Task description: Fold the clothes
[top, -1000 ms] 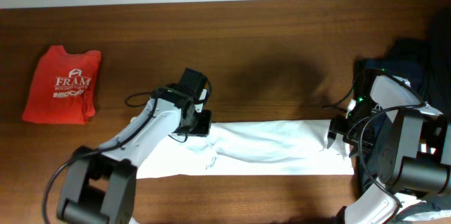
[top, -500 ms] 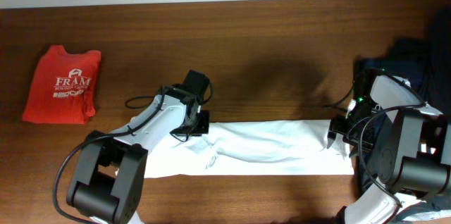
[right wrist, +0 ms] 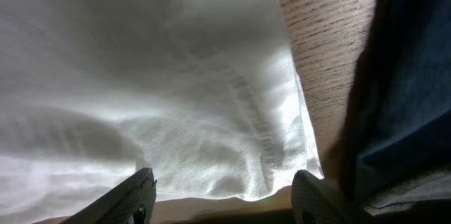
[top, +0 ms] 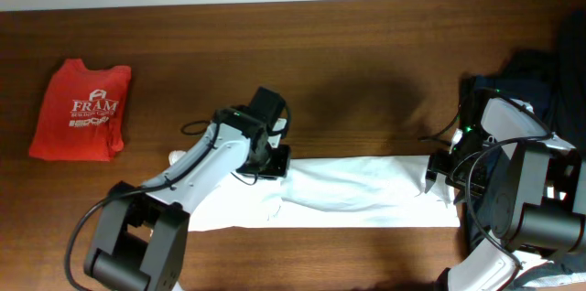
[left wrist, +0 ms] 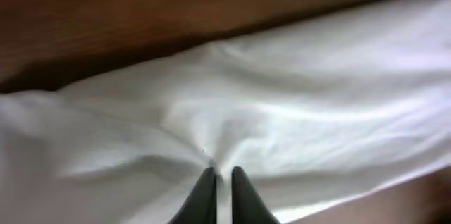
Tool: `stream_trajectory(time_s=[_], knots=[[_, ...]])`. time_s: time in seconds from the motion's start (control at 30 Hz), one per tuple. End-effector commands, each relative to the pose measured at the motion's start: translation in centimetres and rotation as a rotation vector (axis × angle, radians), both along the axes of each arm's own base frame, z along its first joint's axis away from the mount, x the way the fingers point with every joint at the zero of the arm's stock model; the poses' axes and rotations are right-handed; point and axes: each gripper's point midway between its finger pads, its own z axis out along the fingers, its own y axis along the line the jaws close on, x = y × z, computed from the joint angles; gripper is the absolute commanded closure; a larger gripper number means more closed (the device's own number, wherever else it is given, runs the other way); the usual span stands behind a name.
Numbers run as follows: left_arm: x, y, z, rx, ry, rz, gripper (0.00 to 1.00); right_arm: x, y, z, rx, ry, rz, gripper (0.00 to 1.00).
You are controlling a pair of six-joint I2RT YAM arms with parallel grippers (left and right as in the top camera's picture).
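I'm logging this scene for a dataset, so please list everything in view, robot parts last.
white T-shirt: one, white, folded into a long strip near the table's front edge
red T-shirt: one, red with white FRAM print, folded, far left
dark clothes: one pile, navy, far right
table: one, brown wood
left fingers: one pair, black, pinched shut on the white T-shirt
right fingers: one pair, black, open over its right hem

The left wrist view is blurred: the white T-shirt (left wrist: 296, 104) ahead of the left end effector (left wrist: 218, 182) is smeared, its weave lost. The right end effector (right wrist: 222, 192) has its fingers cropped at the bottom edge; the dark cloth (right wrist: 409, 76) beside it runs off-frame.
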Motion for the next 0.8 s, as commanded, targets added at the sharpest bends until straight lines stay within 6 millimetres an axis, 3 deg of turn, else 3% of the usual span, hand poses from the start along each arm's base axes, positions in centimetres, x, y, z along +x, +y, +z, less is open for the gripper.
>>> stream_trajectory(time_s=[0.0, 0.1, 0.2, 0.3, 0.4, 0.43, 0.53, 0.67, 0.77], knots=[[-1.1, -0.3, 0.1, -0.011, 0.016, -0.028, 0.72, 0.1, 0.0, 0.2, 0.007, -0.010, -0.001, 0.34], [-0.1, 1.3, 1.0, 0.030, -0.005, 0.010, 0.65, 0.1, 0.0, 0.2, 0.007, -0.010, -0.001, 0.34], [2.9, 4.2, 3.4, 0.089, -0.107, 0.090, 0.64, 0.1, 0.0, 0.2, 0.006, -0.011, -0.001, 0.34], [5.3, 5.6, 3.7, 0.141, -0.202, 0.163, 0.64, 0.2, 0.0, 0.2, 0.005, -0.014, -0.001, 0.34], [4.0, 6.4, 2.6, 0.192, -0.135, 0.177, 0.66, 0.2, 0.0, 0.2, 0.006, -0.014, -0.001, 0.34], [2.6, 7.6, 1.9, 0.254, -0.081, 0.193, 0.70, 0.2, 0.0, 0.2, 0.006, -0.014, -0.001, 0.34], [1.1, 9.9, 1.4, 0.366, -0.040, 0.239, 0.72, 0.2, 0.0, 0.2, 0.006, -0.014, -0.001, 0.34], [0.8, 12.5, 0.6, 0.402, -0.009, 0.312, 0.72, 0.1, 0.0, 0.2, 0.006, -0.013, -0.001, 0.34], [2.1, 15.1, 0.6, 0.394, -0.022, 0.413, 0.71, 0.2, 0.0, 0.2, 0.010, -0.014, -0.003, 0.34]])
